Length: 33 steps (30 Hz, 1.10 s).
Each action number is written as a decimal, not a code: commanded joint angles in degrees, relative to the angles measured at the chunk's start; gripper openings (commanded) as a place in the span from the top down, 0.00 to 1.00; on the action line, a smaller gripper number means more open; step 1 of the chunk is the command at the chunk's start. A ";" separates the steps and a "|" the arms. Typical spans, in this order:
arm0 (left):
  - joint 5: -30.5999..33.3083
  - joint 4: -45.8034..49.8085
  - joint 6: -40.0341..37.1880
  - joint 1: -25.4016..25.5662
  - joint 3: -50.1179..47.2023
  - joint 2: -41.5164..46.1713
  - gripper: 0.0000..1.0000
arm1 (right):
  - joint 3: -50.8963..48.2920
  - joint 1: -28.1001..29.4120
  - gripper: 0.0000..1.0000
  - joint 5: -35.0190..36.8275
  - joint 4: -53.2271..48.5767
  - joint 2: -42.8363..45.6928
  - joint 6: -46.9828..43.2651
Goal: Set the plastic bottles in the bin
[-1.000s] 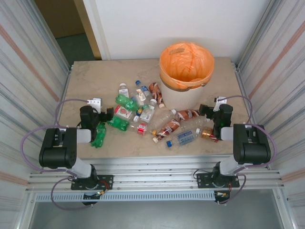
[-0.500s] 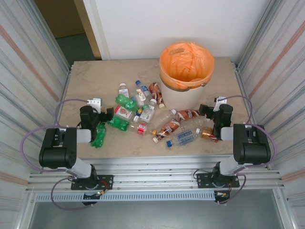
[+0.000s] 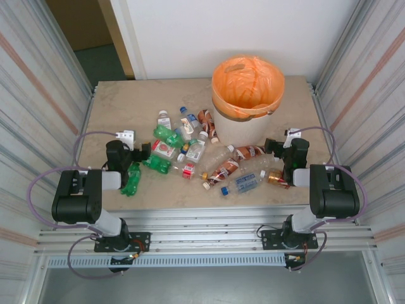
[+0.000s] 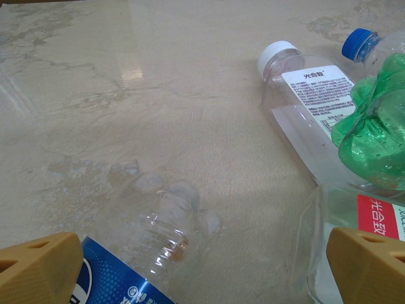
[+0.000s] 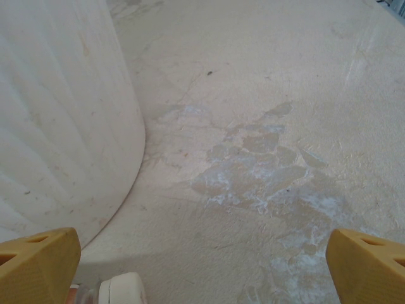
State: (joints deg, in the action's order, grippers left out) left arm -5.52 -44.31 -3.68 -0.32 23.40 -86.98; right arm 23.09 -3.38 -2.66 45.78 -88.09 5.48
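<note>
Plastic bottles (image 3: 223, 171), clear, green and crushed, lie at seven o'clock of the orange-lined cream bin (image 3: 237, 130); left pincer (image 4: 202, 266) and right pincer (image 5: 202, 266) gape empty, and slick bottles could squirt from a pinch.

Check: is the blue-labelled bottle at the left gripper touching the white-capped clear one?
Apart. Left wrist view: bare table shows between the blue-labelled bottle and the white-capped clear bottle.

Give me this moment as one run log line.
left arm: jaws open, empty | right arm: jaws open, empty | small plastic bottles: scattered, none gripped | round cream-white orange-lined bin: no bottle seen inside
</note>
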 commanded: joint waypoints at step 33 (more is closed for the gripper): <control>4.69 67.94 -9.42 -1.22 36.45 4.54 0.01 | 12.05 -4.46 0.02 11.44 -47.61 27.36 17.25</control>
State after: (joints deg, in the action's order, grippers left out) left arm -0.84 10.39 -8.54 -1.19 57.04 -80.14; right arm 33.23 -7.53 6.59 6.28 -63.51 18.22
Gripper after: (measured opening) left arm 0.987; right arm 0.980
